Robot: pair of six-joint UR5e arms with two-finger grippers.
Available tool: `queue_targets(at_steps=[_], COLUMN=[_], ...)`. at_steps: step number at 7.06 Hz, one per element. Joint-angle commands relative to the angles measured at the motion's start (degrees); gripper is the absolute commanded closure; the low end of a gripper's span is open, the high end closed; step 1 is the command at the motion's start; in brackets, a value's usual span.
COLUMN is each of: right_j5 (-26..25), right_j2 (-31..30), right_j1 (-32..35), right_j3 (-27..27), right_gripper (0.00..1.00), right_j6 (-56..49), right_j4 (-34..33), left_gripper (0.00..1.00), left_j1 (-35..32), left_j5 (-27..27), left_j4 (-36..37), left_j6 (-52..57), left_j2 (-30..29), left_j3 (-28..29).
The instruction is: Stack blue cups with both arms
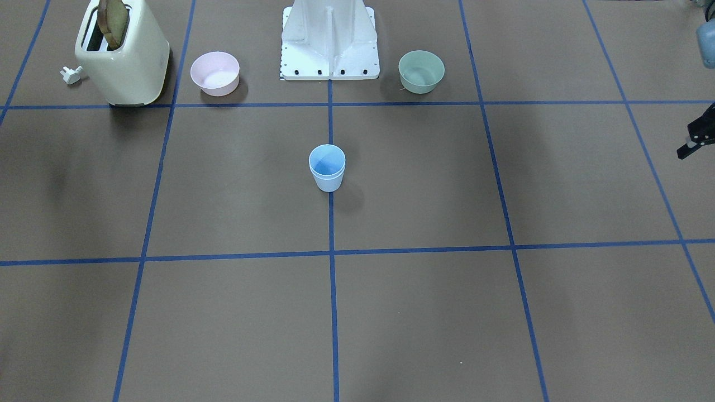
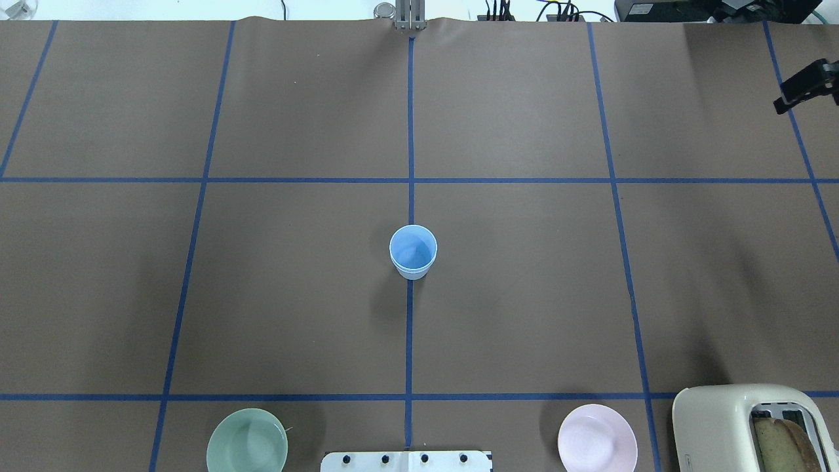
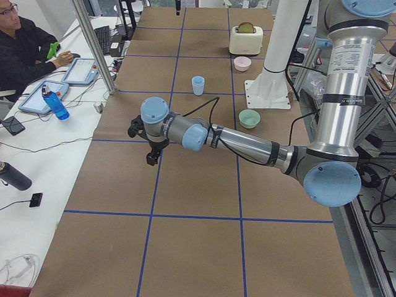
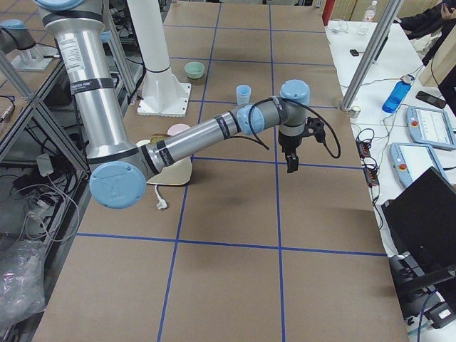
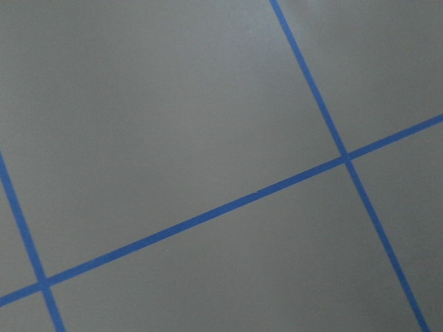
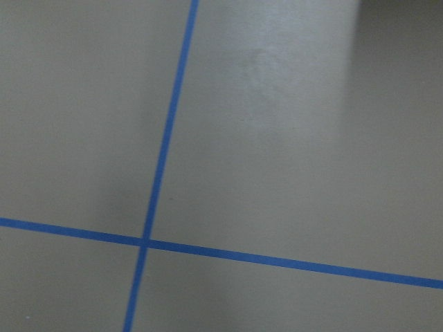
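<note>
The left gripper (image 1: 692, 142) shows only as a black tip at the right edge of the front-facing view, hanging above the table (image 1: 447, 312); I cannot tell whether its jaws stand wide or narrow. The right gripper (image 2: 796, 88) pokes in at the upper right of the overhead view, also clear of the surface; its opening cannot be told either. Both wrist cameras show only brown table crossed by blue tape lines (image 5: 208, 218). In the side views each arm reaches out high over the table, its gripper pointing down, well apart from the blue cups (image 1: 327, 170). The cups stand upright at the centre of the frame, on the middle tape line; a second rim edge shows just below the top one. Along the top of the front-facing view sit the toaster (image 1: 125, 56), the pink bowl (image 1: 215, 72), the white pedestal base (image 1: 329, 39) and the mint-green bowl (image 1: 421, 71).
</note>
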Motion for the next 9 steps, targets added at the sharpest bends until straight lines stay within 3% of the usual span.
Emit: queue_targets(at_steps=[1, 2, 4, 6, 9], right_j5=[2.4, 2.4, 2.8, 7.6, 8.2], right_j2=[-3.6, -4.5, -4.2, -3.3, -3.1], right_j1=[6.7, 7.8, 9.7, 12.5, 13.6], right_j3=[-5.4, -8.6, -20.5, -20.4, -19.5], right_gripper=[0.00, 0.00, 0.00, 0.00, 0.00], right_j6=[-11.8, -12.5, -12.3, -12.0, -12.0], right_j4=[0.1, 3.4, 19.2, 18.7, 19.4], left_gripper=[0.02, 0.02, 0.02, 0.02, 0.02], left_j1=[-2.6, -3.3, -5.9, -7.4, -7.6], left_j5=[0.1, -0.1, 0.1, 0.5, 0.7], left_j4=[-0.2, -0.5, -0.3, -0.5, -0.7], left_j6=[3.8, 5.5, 8.6, 8.5, 8.5], left_j2=[2.0, 2.4, 2.5, 1.5, 0.0], left_j3=[1.2, 2.7, 5.0, 8.8, 11.6])
